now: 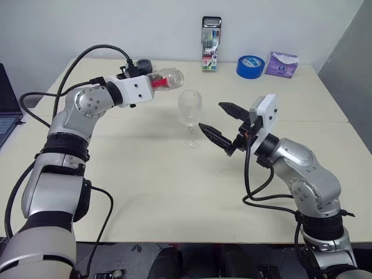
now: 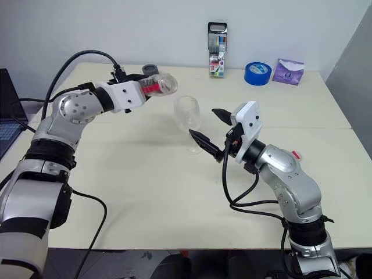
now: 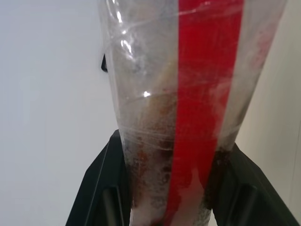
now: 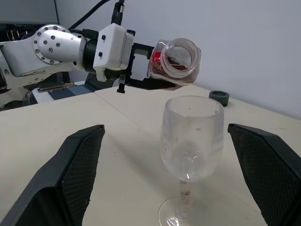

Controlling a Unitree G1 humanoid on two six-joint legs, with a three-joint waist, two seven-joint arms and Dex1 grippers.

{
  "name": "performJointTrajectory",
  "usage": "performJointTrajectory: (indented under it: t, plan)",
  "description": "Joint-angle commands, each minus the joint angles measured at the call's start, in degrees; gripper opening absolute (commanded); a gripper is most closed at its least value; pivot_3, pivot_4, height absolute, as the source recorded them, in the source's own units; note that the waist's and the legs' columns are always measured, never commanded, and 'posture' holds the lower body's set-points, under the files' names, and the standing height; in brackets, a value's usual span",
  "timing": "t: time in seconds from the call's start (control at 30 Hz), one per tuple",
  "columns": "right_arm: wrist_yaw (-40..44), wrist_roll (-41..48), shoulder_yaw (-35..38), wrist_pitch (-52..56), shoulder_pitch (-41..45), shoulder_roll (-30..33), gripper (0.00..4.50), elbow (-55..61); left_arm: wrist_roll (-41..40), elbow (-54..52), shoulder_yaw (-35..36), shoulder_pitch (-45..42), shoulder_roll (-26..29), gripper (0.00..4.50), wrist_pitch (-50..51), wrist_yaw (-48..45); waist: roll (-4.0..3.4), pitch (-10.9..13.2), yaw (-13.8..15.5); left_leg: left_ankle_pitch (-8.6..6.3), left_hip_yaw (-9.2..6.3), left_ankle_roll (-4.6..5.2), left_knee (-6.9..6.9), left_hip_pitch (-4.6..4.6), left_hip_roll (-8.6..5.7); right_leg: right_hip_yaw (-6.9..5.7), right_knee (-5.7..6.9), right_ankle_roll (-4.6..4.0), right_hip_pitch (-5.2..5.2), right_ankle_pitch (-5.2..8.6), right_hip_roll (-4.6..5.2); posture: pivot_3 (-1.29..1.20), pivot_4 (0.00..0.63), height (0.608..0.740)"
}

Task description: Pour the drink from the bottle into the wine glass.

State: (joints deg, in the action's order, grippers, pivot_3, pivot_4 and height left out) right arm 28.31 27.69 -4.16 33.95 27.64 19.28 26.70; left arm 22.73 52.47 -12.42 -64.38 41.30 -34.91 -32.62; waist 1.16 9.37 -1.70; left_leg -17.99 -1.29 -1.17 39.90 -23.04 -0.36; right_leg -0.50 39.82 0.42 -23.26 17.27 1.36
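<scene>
My left gripper [image 1: 152,82] is shut on the base end of the clear bottle [image 1: 168,79] with its red label strip. The bottle is tipped level, and its open mouth [image 4: 183,52] points at the wine glass [image 1: 190,111] from up and to the left of the rim. A little dark red-brown drink [image 3: 150,155] clings inside the bottle near the gripped end. The glass stands upright mid-table, and its bowl looks empty. My right gripper [image 1: 210,116] is open just right of the glass, and its fingers [image 4: 70,174] are spread wide without touching it.
A small dark round lid [image 4: 219,97] lies on the table behind the bottle. A marker pack [image 1: 211,52], a blue tape roll [image 1: 250,66] and a purple packet [image 1: 282,64] line the table's far edge. A laptop [image 1: 6,110] sits off the left side.
</scene>
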Motion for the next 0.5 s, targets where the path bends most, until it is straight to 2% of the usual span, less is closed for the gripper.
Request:
performJointTrajectory:
  t: [0.03, 0.5]
  plan:
    - [0.11, -0.52, -0.06, -1.90, -0.08, -0.27, 4.50, 1.47, 2.35, 0.33, -1.04, -4.25, 1.96, 1.70, -2.86, 1.95, 0.00, 0.00, 0.00, 0.00, 0.00, 0.00, 0.02, 0.00, 0.00, 0.00, 0.05, 0.00, -0.02, 0.00, 0.00, 0.00, 0.150, 0.740]
    - [-0.52, -0.65, -0.58, -2.19, -1.03, -0.60, 4.50, 2.19, 9.50, 6.58, -5.74, -10.34, 3.16, 1.70, -7.55, 6.16, 0.00, 0.00, -0.01, 0.00, 0.02, 0.01, 0.05, 0.01, -0.01, -0.02, 0.09, 0.00, -0.03, 0.00, 0.00, 0.00, 0.150, 0.740]
